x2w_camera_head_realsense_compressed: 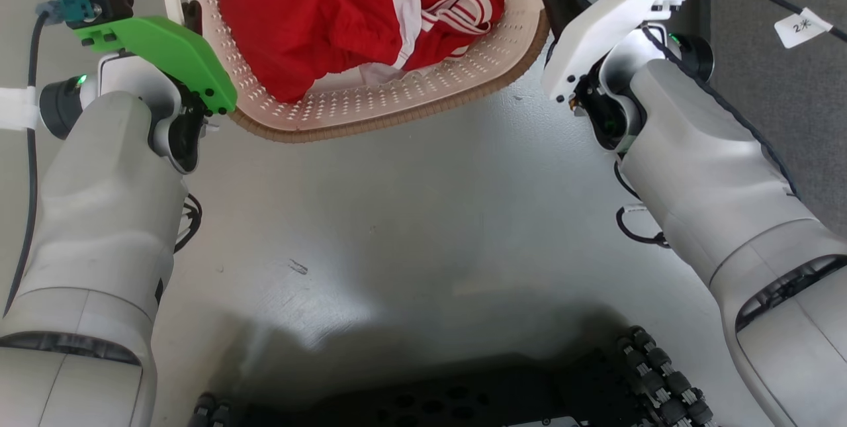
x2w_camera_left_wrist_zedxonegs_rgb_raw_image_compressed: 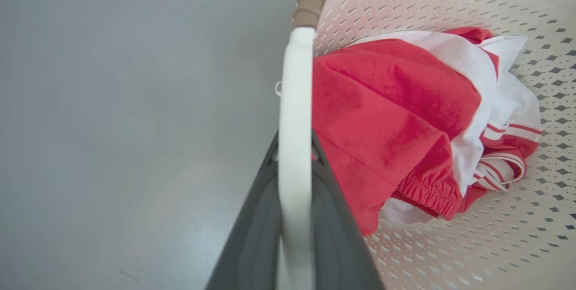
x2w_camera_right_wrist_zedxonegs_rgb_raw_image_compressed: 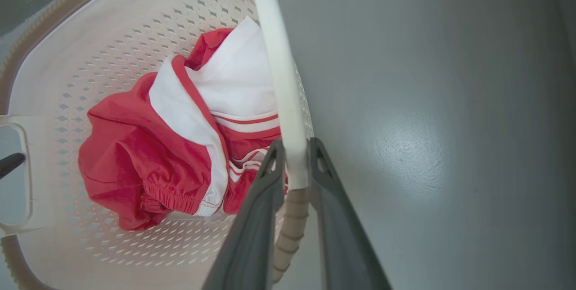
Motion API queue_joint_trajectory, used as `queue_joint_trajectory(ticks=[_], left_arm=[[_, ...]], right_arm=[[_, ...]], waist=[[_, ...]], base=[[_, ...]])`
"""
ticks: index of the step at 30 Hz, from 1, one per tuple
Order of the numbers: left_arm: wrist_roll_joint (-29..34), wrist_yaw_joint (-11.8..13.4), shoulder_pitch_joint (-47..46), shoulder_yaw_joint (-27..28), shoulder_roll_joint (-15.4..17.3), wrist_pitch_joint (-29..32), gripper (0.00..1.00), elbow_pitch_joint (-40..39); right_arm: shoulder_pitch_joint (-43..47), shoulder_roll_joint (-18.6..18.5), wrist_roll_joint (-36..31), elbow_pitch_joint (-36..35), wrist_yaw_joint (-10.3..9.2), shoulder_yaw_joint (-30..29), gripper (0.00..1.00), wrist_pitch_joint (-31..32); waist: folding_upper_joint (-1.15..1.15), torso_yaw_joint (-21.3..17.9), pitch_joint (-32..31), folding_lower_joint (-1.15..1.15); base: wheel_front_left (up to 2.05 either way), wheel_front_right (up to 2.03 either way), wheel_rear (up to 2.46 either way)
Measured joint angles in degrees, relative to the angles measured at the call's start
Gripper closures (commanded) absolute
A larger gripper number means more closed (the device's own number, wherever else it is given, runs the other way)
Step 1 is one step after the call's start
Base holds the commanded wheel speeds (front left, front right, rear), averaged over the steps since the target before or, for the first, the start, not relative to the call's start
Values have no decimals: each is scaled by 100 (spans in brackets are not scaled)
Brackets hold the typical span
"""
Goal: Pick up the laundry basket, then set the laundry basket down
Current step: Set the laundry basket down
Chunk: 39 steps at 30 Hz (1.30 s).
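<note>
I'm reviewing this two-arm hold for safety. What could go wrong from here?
1. The left gripper and right gripper each pinch only a thin white handle of the laundry basket; uneven arm motion might twist it loose.
2. The right hold sits at the handle's end by the brown rim and may slip.
3. The loose red clothes could shift if it tilts.

The floor (x2w_camera_head_realsense_compressed: 423, 215) is smooth, pale grey and slightly glossy. In the head view a small dark scuff (x2w_camera_head_realsense_compressed: 298, 267) marks it at about 8 o'clock from centre, and a broad shadow (x2w_camera_head_realsense_compressed: 410, 341) darkens it at 6 o'clock. At 2 o'clock, along the edge, lies a darker grey, rougher strip (x2w_camera_head_realsense_compressed: 794, 96). In the right wrist view a soft glare (x2w_camera_right_wrist_zedxonegs_rgb_raw_image_compressed: 405, 155) sits at 3 o'clock.
</note>
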Motion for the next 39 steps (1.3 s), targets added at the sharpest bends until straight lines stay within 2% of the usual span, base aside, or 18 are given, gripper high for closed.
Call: queue_joint_trajectory(ticks=[10,11,12,13,14,15,17,22,28,39], left_arm=[[0,-75,-66,-13,-43,-54,100,187],[0,-78,-68,-19,-46,-54,100,203],[1,-79,-69,-20,-51,-54,100,225],[0,-81,-69,-22,-54,-54,55,253],[1,-110,-69,-24,-53,-55,9,275],[1,-122,-69,-24,-51,-57,0,292],[0,-122,-69,-22,-16,-74,0,331],[1,-123,-70,-24,9,-124,0,400],[0,-129,-70,-22,7,-204,0,479],[-16,-224,-63,-15,-55,-308,0,548]], right_arm=[[-41,0,0,94,66,75,100,-68],[-41,-1,1,99,86,78,77,-76],[-41,0,2,108,101,77,69,-85],[-43,-3,12,110,102,77,58,-115],[-51,-12,13,112,103,77,27,-125],[-65,-27,14,123,103,77,9,-125],[-91,-82,49,143,101,75,0,-126],[-90,-154,111,137,180,93,0,-143],[-76,-202,242,-9,408,188,0,-142],[-9,-225,400,-49,501,358,0,-118]], waist=[[0,16,-11,0],[0,18,-18,0],[0,19,-24,0],[0,21,-31,0],[0,22,-37,0],[0,24,-43,0],[0,28,-55,0],[0,36,-77,0],[0,49,-140,0],[0,92,-358,0]], base=[[0,0,0],[0,0,0],[0,0,0],[0,0,0],[0,0,0],[0,0,0],[0,0,0],[0,0,0],[0,0,0],[0,0,0]])
